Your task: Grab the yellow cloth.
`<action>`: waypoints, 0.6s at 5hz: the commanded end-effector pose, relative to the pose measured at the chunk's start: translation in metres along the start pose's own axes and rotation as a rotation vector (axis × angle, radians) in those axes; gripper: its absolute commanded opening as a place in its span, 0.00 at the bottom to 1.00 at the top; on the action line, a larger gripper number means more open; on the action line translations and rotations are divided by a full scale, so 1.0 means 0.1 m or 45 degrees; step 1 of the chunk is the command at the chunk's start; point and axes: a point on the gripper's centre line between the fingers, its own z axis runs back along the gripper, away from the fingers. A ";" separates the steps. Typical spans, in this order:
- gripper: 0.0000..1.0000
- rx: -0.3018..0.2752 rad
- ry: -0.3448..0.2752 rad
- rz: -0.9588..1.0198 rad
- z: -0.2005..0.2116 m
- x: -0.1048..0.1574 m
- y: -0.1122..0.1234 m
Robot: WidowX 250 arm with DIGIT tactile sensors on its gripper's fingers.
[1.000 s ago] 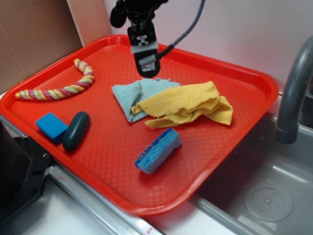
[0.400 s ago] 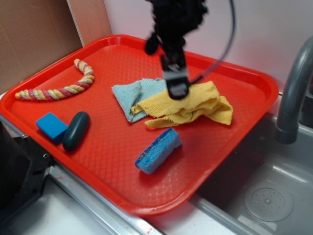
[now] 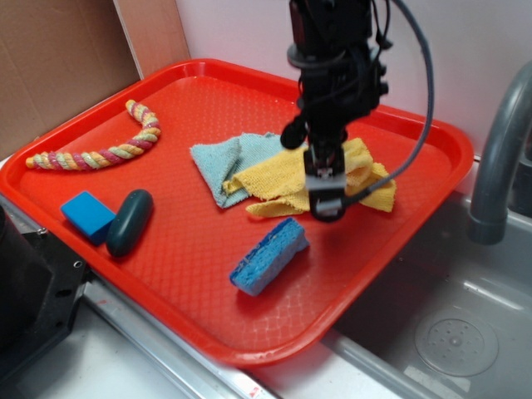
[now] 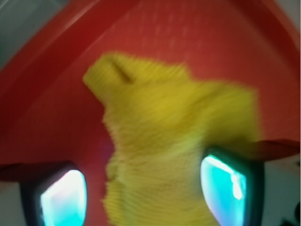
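Overhead, tool jaws spread wide, empty, above yellow cloth on red tray

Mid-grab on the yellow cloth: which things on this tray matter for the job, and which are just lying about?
For the job:
yellow cloth
gripper, open, over the cloth

Just lying about:
pale blue-green cloth, partly under the yellow one
blue sponge
small blue block
dark teal oval object
rope toy
red tray holding everything
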 end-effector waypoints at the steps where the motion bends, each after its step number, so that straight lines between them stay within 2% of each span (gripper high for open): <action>1: 0.00 0.034 0.164 0.144 0.00 -0.30 -0.20; 2: 0.00 0.040 0.192 0.223 0.02 -0.47 -0.24; 3: 0.00 0.056 0.221 0.245 0.07 -0.52 -0.33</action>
